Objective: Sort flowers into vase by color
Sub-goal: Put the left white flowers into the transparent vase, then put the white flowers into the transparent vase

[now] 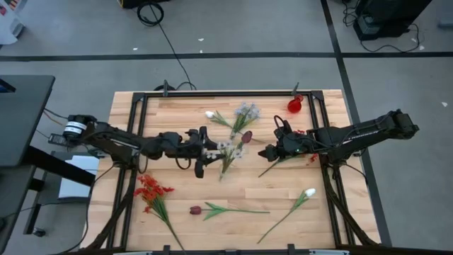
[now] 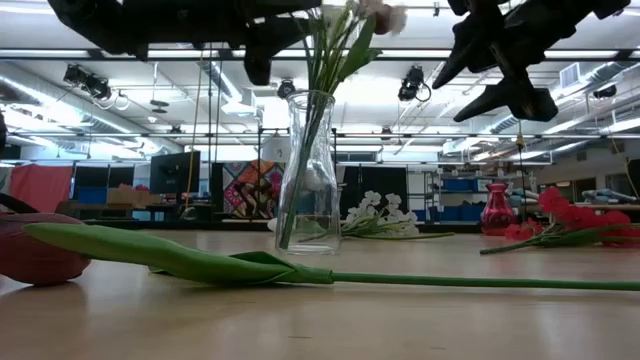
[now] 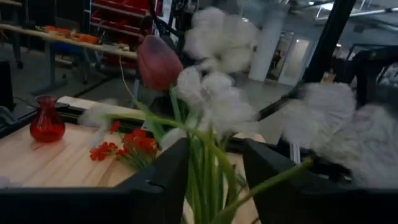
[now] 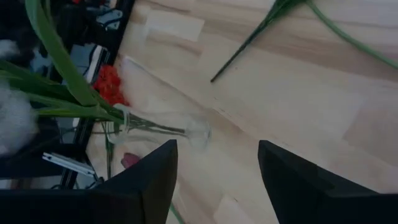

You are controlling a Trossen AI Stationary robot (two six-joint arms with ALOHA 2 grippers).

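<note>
From above, the clear vase [image 1: 228, 152] is barely discernible under the pale blooms [image 1: 230, 146] standing in it. In the low view those blooms and both arms run off the top edge. The left end effector [image 3: 211, 180] shows stems between its fingers, but contact cannot be judged, and the white sprays [image 3: 336, 124] before it are blurred.

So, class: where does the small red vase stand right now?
In the high view, the red vase stands at the table's far edge on the right arm's side, beyond the right claw.
</note>
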